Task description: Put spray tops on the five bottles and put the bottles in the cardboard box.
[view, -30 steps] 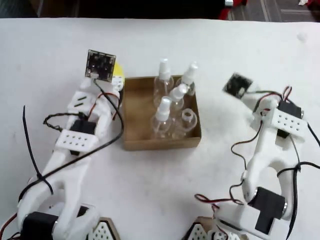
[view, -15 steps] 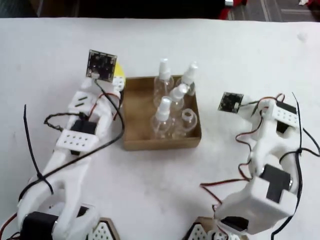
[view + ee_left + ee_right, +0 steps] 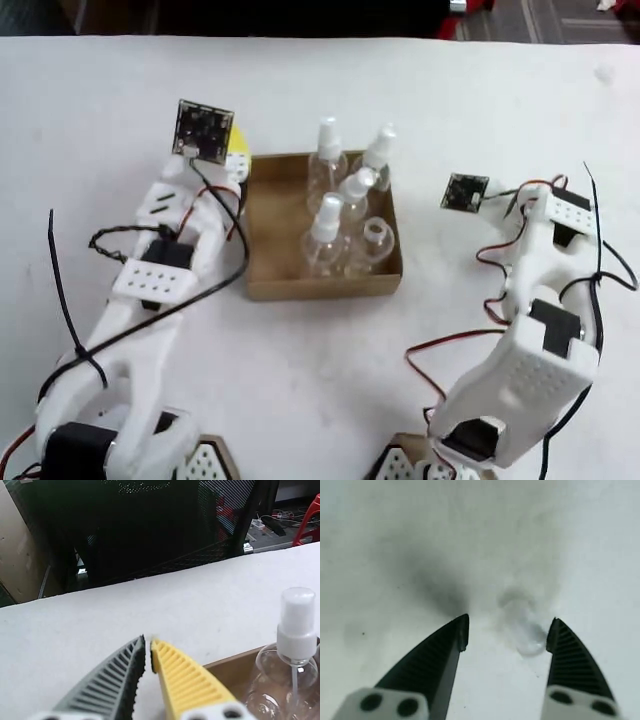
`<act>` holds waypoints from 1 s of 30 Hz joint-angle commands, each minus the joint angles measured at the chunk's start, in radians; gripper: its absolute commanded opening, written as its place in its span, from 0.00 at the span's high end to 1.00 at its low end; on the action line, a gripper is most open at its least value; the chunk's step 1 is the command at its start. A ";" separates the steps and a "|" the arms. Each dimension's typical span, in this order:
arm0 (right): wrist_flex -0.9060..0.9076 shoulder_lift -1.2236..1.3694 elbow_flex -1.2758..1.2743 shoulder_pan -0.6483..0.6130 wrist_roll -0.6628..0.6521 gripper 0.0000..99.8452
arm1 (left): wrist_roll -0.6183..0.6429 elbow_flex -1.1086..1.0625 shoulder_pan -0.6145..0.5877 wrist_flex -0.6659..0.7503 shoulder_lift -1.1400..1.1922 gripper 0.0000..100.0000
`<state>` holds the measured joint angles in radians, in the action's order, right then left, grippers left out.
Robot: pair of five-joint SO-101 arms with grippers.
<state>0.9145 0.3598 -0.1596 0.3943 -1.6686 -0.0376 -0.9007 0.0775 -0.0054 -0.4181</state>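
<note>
L gripper (image 3: 148, 641): grey and yellow fingers clenched tip to tip, nothing between them, held low over the white surface (image 3: 75, 630). Just beside it, on the yellow-finger side, is the cardboard box (image 3: 275, 225), w/ its wall edge close to that finger and not touching as far as can be seen. The box holds all five bottles, upright and clustered in the half farther from the L gripper. Four are capped bottles (image 3: 352, 192) w/ white spray tops on. The one nearest the L gripper shows in its wrist view, a clear body w/ a white top (image 3: 296, 630). The fifth is an uncapped bottle (image 3: 375, 238) w/ an open neck, in the box corner on the R gripper's side and touching a capped one next to it. R arm (image 3: 535, 300) is bent over the surface on the other side of the box, so the box lies between the two grippers. R gripper (image 3: 507, 629): released, black fingers spread wide, pointing down at bare surface, grasping nothing. Between its fingers, close to one fingertip (image 3: 554, 630), sits a small pale roundish thing (image 3: 529, 641) on the surface. It's too blurred to say what it is, or whether the finger touches it. Beyond the L gripper, past the surface's far edge, is a dark mesh chair (image 3: 150, 525).
</note>
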 commanded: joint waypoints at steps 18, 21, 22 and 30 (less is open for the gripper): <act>0.079 -0.131 0.201 0.005 0.255 0.94 | -0.008 0.011 0.008 0.025 -0.004 0.98; 0.199 -0.200 0.196 0.007 0.087 0.85 | -0.008 0.011 0.008 0.025 -0.004 0.98; 0.240 -0.213 0.196 0.010 0.026 0.80 | -0.008 0.011 0.008 0.025 -0.004 0.98; 0.367 -0.202 0.196 0.111 -0.301 0.71 | -0.008 0.011 0.008 0.025 -0.005 0.98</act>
<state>1.2704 0.1956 0.0000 0.4695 -1.8911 -0.0376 -0.9007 0.0775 -0.0054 -0.4181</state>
